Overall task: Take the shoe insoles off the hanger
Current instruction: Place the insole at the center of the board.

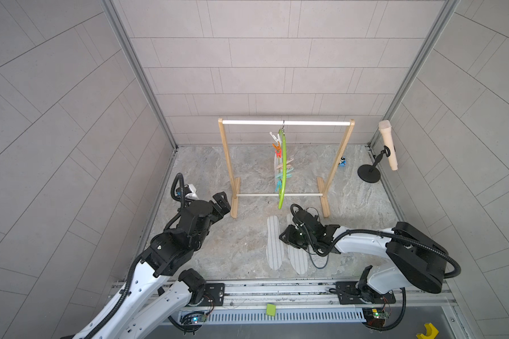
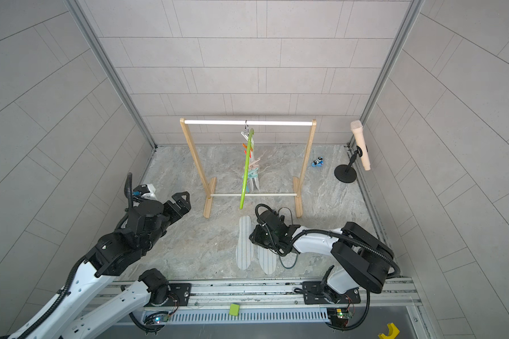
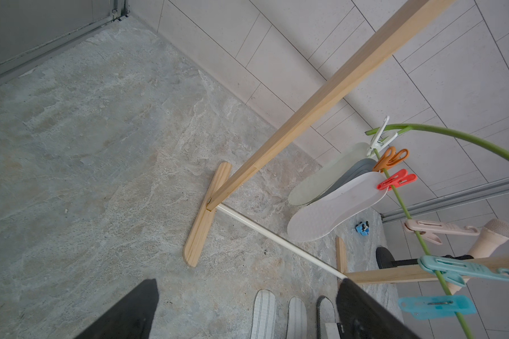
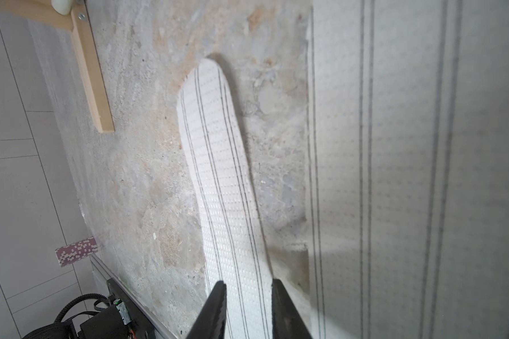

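Note:
The lime-green hanger (image 1: 282, 176) hangs by its hook with coloured clothespins along it. In the left wrist view a pale mint insole (image 3: 326, 173), a grey one (image 3: 354, 170) behind it and a white dotted one (image 3: 335, 211) hang clipped to the hanger (image 3: 465, 141). Two white grey-striped insoles (image 1: 274, 243) (image 1: 297, 259) lie flat on the floor, and a black-edged grey one (image 3: 325, 312) lies beside them. My right gripper (image 1: 287, 234) (image 4: 249, 283) is low over a striped insole (image 4: 224, 176), jaws apart, gripping nothing. My left gripper (image 1: 221, 202) (image 3: 249, 281) is wide open near the rack's left foot.
The wooden rack (image 1: 285, 122) with white rods carries the hanger; its feet stand left (image 1: 235, 202) and right (image 1: 323, 199). At the back right are a microphone on a black stand (image 1: 388, 145) and a small blue toy (image 1: 342, 161). Tiled walls enclose three sides.

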Tool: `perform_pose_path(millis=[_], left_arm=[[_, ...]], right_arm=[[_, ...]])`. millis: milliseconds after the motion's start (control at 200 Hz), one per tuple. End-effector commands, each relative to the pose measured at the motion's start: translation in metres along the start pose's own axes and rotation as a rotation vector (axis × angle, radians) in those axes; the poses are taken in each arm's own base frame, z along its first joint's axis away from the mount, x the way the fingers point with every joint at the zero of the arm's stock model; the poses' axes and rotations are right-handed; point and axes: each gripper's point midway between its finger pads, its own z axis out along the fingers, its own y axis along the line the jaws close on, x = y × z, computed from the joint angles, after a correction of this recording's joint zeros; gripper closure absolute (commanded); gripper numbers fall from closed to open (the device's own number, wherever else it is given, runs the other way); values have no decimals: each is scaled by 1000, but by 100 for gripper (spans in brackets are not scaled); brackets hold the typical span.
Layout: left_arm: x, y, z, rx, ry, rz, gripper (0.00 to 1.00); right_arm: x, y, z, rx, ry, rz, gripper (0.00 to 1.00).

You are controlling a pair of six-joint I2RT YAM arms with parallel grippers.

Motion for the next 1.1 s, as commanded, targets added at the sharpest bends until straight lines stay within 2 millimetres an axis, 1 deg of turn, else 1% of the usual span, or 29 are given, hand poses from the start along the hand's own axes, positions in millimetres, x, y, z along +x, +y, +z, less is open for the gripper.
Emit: perform_pose_path(millis=[0,140,220,230,245,385,520,620,725,776,796,906,961,1056,1091], left_arm=[[-2,4,2,-16,-20,-1,0],[-5,2,2,-9,-32,18,0],[-5,-2,4,10,-40,40,0],[-5,-3,4,17,-40,45,0],[-5,-6,5,28,-40,53,0],[0,-25,14,116,-38,142,0],[7,-46,25,206,-43,249,5],[10,-55,33,251,-68,308,7],[19,-60,46,289,-92,333,13],[21,-63,51,309,-109,342,14],[28,-63,59,304,-93,357,14],[42,-68,78,332,-92,397,14],[49,-73,86,360,-98,414,18],[58,-80,98,402,-113,448,31],[61,-82,102,408,-121,457,32]], right_arm=[[-6,3,-14,21,-41,-24,65],[-15,11,-35,33,-81,-69,61],[-19,4,-48,61,-97,-84,60],[-24,11,-52,50,-108,-88,60],[-26,13,-56,50,-115,-93,60],[-44,7,-90,74,-167,-111,57],[-67,2,-131,87,-243,-115,54],[-85,0,-159,72,-309,-97,51],[-99,1,-180,48,-339,-63,49],[-105,7,-187,35,-351,-59,49],[-107,9,-190,30,-354,-59,48],[-118,24,-198,12,-367,-65,48],[-124,31,-199,5,-368,-65,48],[-133,44,-198,-8,-362,-63,49],[-137,47,-198,-10,-361,-63,49]])
